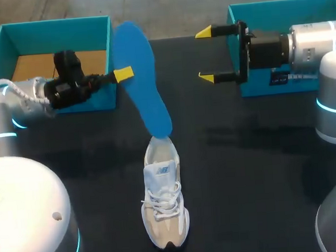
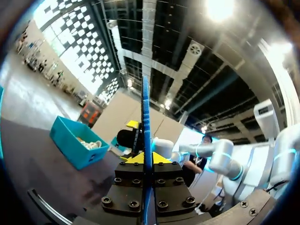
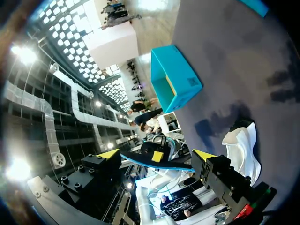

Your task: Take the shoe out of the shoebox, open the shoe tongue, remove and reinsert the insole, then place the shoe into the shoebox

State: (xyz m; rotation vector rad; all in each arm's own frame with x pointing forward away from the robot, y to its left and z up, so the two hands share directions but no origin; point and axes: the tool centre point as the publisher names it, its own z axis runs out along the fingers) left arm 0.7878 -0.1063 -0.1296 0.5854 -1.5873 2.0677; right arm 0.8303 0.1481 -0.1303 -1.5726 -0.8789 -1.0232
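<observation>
A white and beige shoe (image 1: 165, 204) stands on the black table, toe toward the front edge. The blue insole (image 1: 142, 76) is held up at a slant, its lower tip at the shoe's heel opening. My left gripper (image 1: 123, 74) is shut on the insole's edge; in the left wrist view the insole (image 2: 146, 122) shows edge-on between the yellow tips. My right gripper (image 1: 205, 55) hangs open to the right of the insole, holding nothing. In the right wrist view the insole (image 3: 154, 162) lies ahead of the open fingers and the shoe (image 3: 243, 150) beside them.
A teal shoebox (image 1: 53, 53) with a brown floor stands at the back left, behind my left arm. A second teal box (image 1: 252, 13) stands at the back right, partly behind my right arm. It also shows in the left wrist view (image 2: 75, 143).
</observation>
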